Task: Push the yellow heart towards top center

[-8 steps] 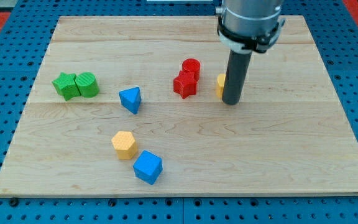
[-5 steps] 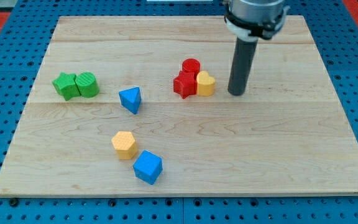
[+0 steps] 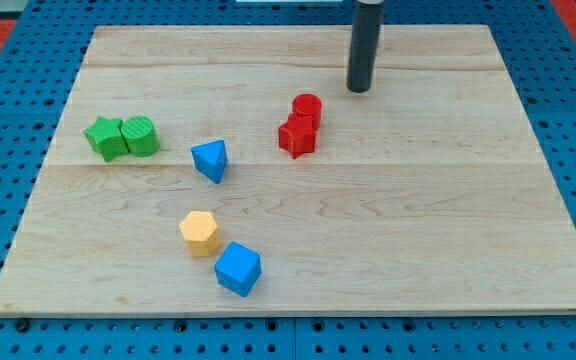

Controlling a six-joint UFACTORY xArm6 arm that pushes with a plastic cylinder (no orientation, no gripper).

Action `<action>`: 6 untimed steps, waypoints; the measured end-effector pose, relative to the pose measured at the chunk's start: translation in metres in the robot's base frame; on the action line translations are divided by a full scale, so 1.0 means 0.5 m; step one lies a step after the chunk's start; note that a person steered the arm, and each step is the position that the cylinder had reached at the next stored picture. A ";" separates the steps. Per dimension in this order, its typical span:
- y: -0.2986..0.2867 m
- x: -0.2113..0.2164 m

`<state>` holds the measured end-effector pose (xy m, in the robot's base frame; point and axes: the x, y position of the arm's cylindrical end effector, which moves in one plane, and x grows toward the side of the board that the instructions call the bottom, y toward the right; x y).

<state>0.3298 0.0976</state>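
In the camera view you'll find my tip (image 3: 359, 90) near the board's (image 3: 528, 220) top centre, up and to the view's right of the red cylinder (image 3: 307, 105) and the red block (image 3: 297, 136), well apart from both. There is no claw to be spread or pinching, only the bare rod. You can't see the yellow heart anywhere; it may sit hidden behind the rod, but that's unclear. So judge progress cautiously: if it's there, the push looks nearly done; confirm its place first
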 end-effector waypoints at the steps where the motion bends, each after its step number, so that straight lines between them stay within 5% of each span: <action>1: 0.017 -0.071; 2: -0.128 -0.140; 4: 0.077 -0.121; 5: -0.009 -0.200; 6: -0.056 -0.181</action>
<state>0.2392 0.0695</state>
